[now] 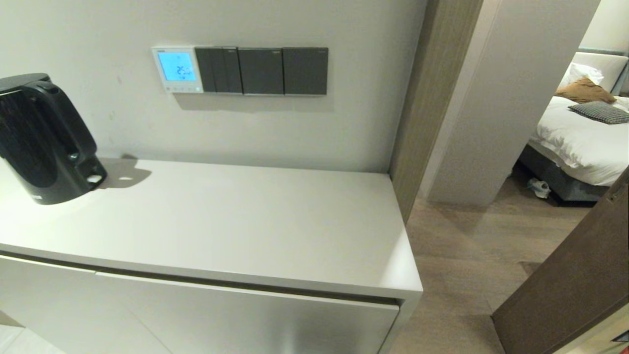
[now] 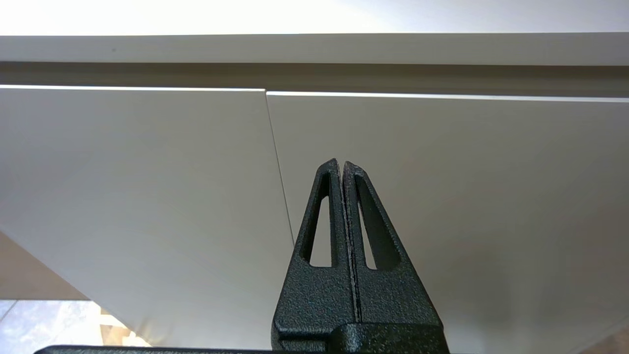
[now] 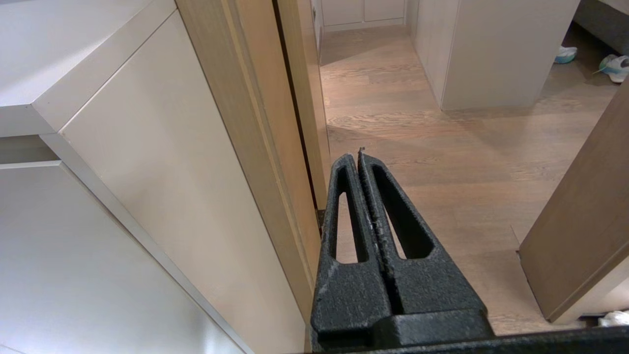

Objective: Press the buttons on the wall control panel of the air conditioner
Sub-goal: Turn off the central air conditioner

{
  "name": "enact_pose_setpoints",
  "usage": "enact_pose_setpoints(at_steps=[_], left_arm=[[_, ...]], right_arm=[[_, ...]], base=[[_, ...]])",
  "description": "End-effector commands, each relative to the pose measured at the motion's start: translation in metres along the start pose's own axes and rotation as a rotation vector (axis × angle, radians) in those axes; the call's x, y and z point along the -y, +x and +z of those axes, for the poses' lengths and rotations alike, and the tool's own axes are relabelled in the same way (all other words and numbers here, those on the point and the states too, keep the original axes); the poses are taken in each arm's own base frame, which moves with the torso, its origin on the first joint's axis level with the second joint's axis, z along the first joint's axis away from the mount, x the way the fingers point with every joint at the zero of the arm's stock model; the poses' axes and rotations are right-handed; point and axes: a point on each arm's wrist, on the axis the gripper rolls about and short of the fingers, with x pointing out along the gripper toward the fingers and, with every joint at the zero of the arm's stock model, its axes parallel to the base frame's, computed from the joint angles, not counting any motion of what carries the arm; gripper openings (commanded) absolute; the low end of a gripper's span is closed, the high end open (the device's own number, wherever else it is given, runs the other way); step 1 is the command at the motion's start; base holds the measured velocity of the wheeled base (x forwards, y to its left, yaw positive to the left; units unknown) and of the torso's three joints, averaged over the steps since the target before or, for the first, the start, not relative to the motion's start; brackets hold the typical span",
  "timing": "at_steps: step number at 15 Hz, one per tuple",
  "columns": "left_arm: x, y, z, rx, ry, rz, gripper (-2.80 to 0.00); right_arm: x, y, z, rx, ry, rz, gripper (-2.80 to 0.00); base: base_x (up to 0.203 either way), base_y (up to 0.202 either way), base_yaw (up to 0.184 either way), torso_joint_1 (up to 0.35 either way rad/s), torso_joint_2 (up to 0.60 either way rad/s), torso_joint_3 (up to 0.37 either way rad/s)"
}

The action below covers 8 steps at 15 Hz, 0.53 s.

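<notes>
Left gripper (image 2: 342,163): my fingers were pressed together, holding nothing; it sat low, in front of the cabinet doors (image 2: 442,196), below the countertop edge, out of the head view.
Right gripper (image 3: 359,153): my fingers were likewise closed and empty; it hung by the cabinet's end panel (image 3: 162,187), over the wooden floor (image 3: 432,147) near the doorway.
Panel location: the air conditioner's wall control panel (image 1: 177,69) was mounted on the wall above the countertop (image 1: 236,221), touching the leftmost of the dark grey switch plates (image 1: 261,71), well apart from both my grippers.
Buttons: the buttons (image 1: 180,89) ran along the panel's lower edge, under the lit blue screen; too small to tell apart.
Orientation: the panel faced straight out from the wall; it was roughly square, and the button row's long axis lay horizontal.
Step in hand: I judged it the approach, no contact made.
Method: I would raise one closed gripper clear of the kettle (image 1: 44,137), point the tips square to the wall, and press one button lightly without straying onto the screen.
</notes>
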Motion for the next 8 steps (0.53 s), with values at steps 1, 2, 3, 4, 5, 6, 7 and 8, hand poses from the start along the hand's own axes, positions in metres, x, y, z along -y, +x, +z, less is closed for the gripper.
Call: enact_pose_setpoints(at_steps=[1,2,3,4,5,6,7,8], left_arm=[[0.0000,0.0001,0.0002,0.000,-0.002,0.000,-2.80],[0.0000,0.0001,0.0001,-0.001,-0.002,-0.001,-2.80],[0.0000,0.0001,0.0001,-0.001,-0.002,-0.001,-2.80],[0.0000,0.0000,0.0007,0.001,-0.002,-0.001,-2.80],[0.0000,0.0001,0.0001,-0.001,-0.002,-0.001,-2.80],[0.0000,0.0001,0.0001,-0.001,-0.003,-0.001,-2.80],[0.0000,0.0001,0.0002,0.000,-0.003,-0.001,-2.80],[0.0000,0.0001,0.0001,-0.001,-0.002,-0.001,-2.80]], right_arm=[[0.0000,0.0002,-0.0004,-0.003,0.000,0.001,-2.80],[0.0000,0.0002,-0.0004,-0.003,0.000,0.001,-2.80],[0.0000,0.0002,-0.0004,-0.003,0.000,0.001,-2.80],[0.0000,0.0002,-0.0004,-0.003,0.000,0.001,-2.80],[0.0000,0.0002,-0.0004,-0.003,0.000,0.001,-2.80],[0.0000,0.0002,-0.0004,-0.003,0.000,0.001,-2.80],[0.0000,0.0002,-0.0004,-0.003,0.000,0.001,-2.80],[0.0000,0.0002,-0.0004,-0.003,0.000,0.001,-2.80]], base=[[0.000,0.000,0.000,0.000,0.00,0.000],[0.000,0.000,0.000,0.000,0.00,0.000],[0.000,0.000,0.000,0.000,0.00,0.000],[0.000,0.000,0.000,0.000,0.00,0.000],[0.000,0.000,0.000,0.000,0.00,0.000],[0.000,0.000,0.000,0.000,0.00,0.000],[0.000,0.000,0.000,0.000,0.00,0.000],[0.000,0.000,0.000,0.000,0.00,0.000]])
